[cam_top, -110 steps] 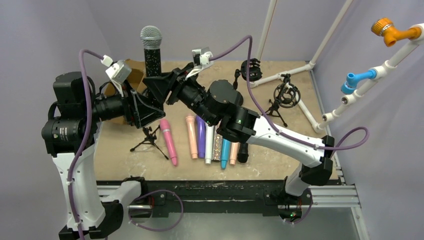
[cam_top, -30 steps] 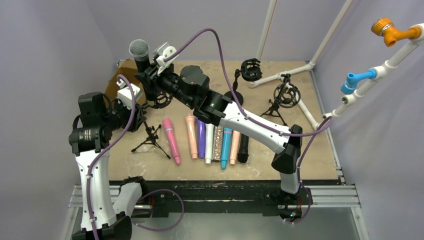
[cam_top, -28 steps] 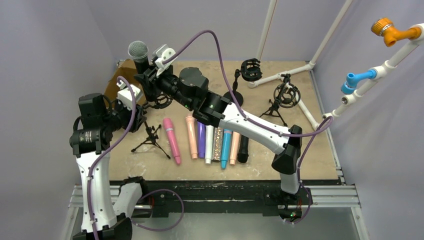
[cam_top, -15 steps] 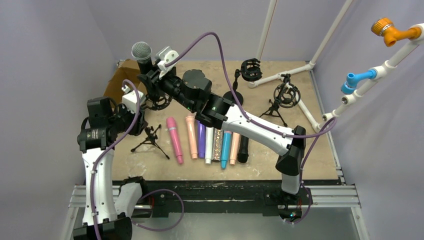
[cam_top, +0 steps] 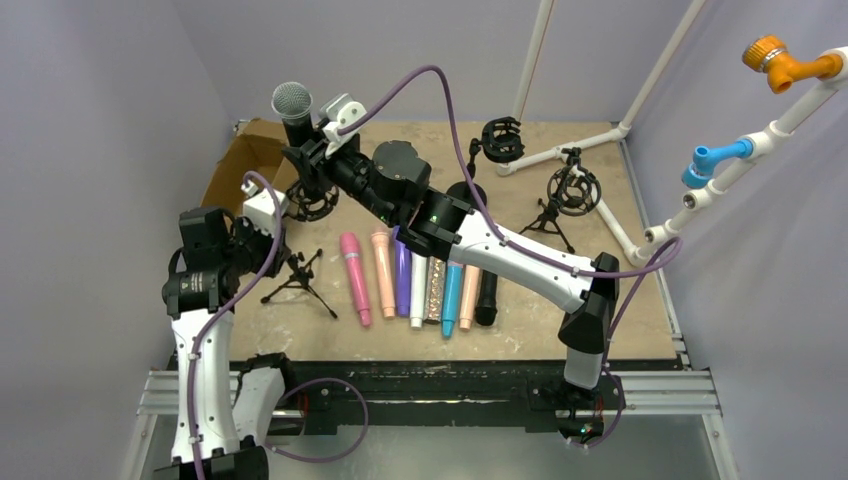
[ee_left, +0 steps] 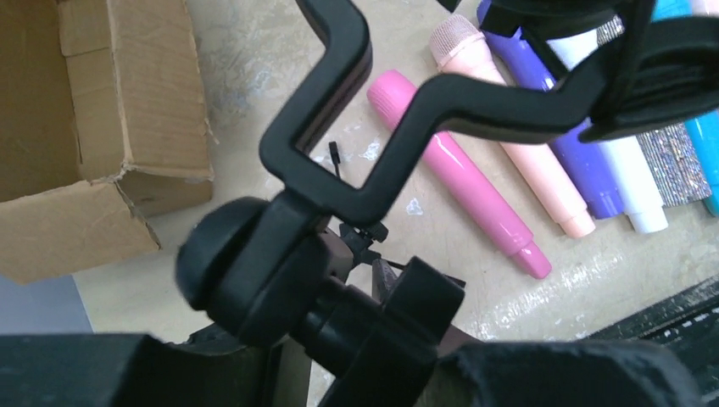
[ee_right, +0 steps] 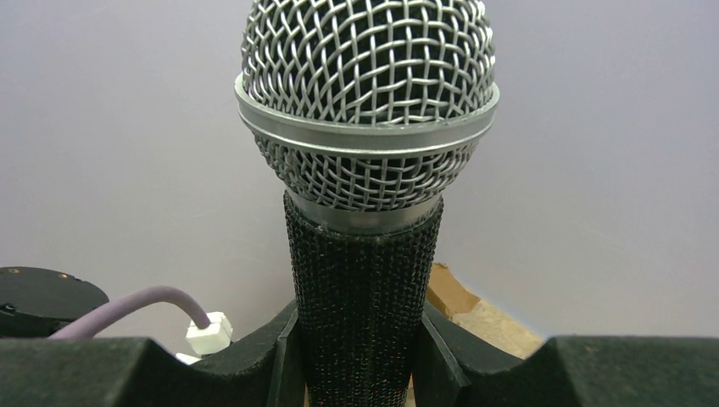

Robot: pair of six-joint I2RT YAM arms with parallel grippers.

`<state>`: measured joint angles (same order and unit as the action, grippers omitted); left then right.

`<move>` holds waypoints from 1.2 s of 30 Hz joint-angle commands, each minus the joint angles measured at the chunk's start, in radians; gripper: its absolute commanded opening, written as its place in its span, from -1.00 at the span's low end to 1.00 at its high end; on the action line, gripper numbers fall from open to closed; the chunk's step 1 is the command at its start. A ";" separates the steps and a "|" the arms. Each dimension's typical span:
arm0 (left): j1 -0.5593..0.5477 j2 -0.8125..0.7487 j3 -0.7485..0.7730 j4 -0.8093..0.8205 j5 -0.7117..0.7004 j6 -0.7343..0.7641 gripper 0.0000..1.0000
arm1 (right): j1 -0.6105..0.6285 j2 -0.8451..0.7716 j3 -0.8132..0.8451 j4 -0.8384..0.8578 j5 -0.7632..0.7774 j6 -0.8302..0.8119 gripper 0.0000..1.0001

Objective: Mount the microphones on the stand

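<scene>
R gripper [ee_right: 360, 356] pinches black mic [ee_right: 365, 110], stand [ee_left: 339, 178] below it; L gripper [ee_left: 356, 360] hold unclear. Risk: off-axis push tips stand.

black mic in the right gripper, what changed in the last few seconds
The right gripper lowered the black mic a little, over the tripod stand. The left arm sank lower, the left gripper gripping that stand. The row of mics and the two far stands stayed put.
</scene>
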<state>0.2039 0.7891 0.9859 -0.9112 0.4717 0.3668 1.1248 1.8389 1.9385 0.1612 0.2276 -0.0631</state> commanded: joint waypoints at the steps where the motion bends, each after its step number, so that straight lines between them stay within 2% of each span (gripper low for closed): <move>1: 0.013 0.003 -0.049 0.124 0.007 -0.063 -0.49 | -0.002 -0.029 0.000 0.045 0.023 0.005 -1.00; 7: 0.014 -0.004 -0.082 0.157 0.003 -0.070 -0.65 | -0.002 0.000 0.047 0.017 0.009 0.010 -1.00; 20: 0.014 -0.030 -0.128 0.113 0.029 -0.013 -0.70 | -0.008 0.084 0.189 0.024 0.040 -0.004 -1.00; 23: 0.014 -0.033 -0.131 0.103 0.031 -0.006 -0.61 | -0.008 0.080 0.203 0.021 0.029 -0.003 -1.00; 29: 0.023 -0.048 -0.129 0.114 0.030 -0.097 -0.17 | -0.011 0.079 0.185 0.043 0.056 -0.009 -1.00; 32: 0.029 -0.051 -0.128 0.133 0.036 -0.159 -0.07 | -0.012 0.087 0.175 0.059 0.071 -0.012 -1.00; 36: 0.032 -0.048 -0.130 0.160 0.041 -0.186 -0.04 | -0.014 0.111 0.218 0.058 0.071 -0.020 -1.00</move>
<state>0.2234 0.7410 0.8680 -0.7868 0.4988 0.2481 1.1168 1.9392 2.0884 0.1528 0.2718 -0.0643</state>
